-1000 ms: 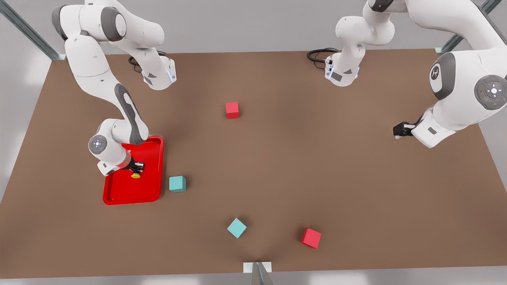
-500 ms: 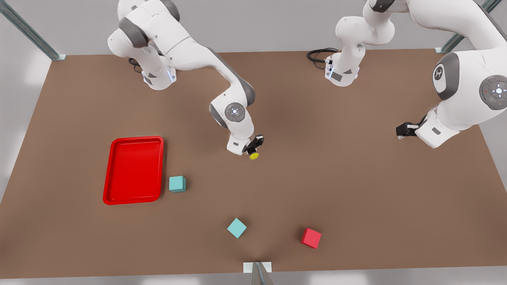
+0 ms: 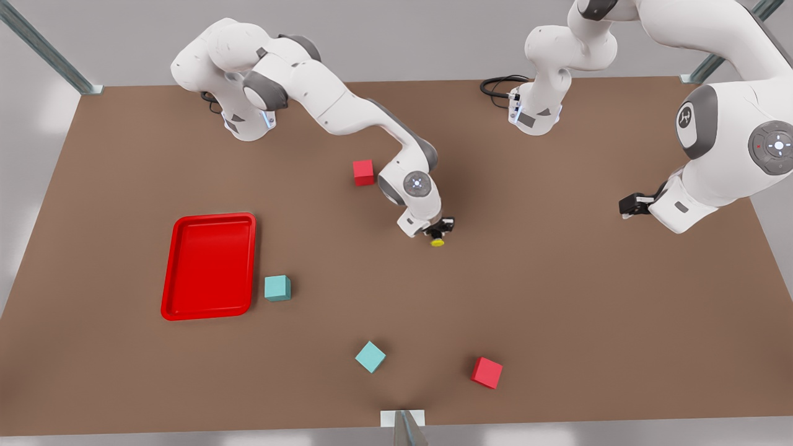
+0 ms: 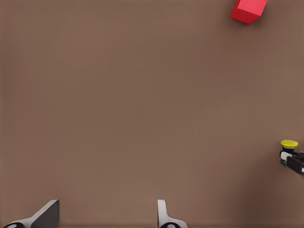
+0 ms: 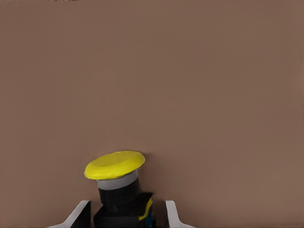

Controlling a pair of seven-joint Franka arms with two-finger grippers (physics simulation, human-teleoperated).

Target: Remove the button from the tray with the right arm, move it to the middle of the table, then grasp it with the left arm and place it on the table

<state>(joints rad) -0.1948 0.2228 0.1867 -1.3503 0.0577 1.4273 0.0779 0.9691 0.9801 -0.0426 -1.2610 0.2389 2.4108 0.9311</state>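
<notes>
Right pincer (image 3: pixel 438 230) sits over the middle of the worktop (image 3: pixel 557 297), pinching the button (image 3: pixel 437 241) by its dark body, yellow cap pointing away from the wrist. In the right wrist view the button (image 5: pixel 118 183) is clamped between the two pale fingertips (image 5: pixel 80 213), cap tilted a bit, brown worktop behind it. Button is well clear of the tray (image 3: pixel 209 266), which lies on the front view's left side of the worktop. Right arm (image 3: pixel 347 118) reaches out from its base at the far left. Left pincer (image 3: pixel 630 203) hangs at the front view's right, well apart from the button, on the left arm (image 3: pixel 718 148), which waits. Left wrist view shows its two fingertips (image 4: pixel 45 216) spread apart with bare worktop between them, and the button (image 4: pixel 289 144) far off in the other pincer (image 4: pixel 293 160), plus a red cube (image 4: pixel 247 9) farther away. Red cube (image 3: pixel 363 172) sits just beside the right arm's wrist, on the far side. Teal cube (image 3: pixel 277 288) sits just beside the tray's near right corner, not touching. Another teal cube (image 3: pixel 370 357) and another red cube (image 3: pixel 487 372) lie near the near edge.
</notes>
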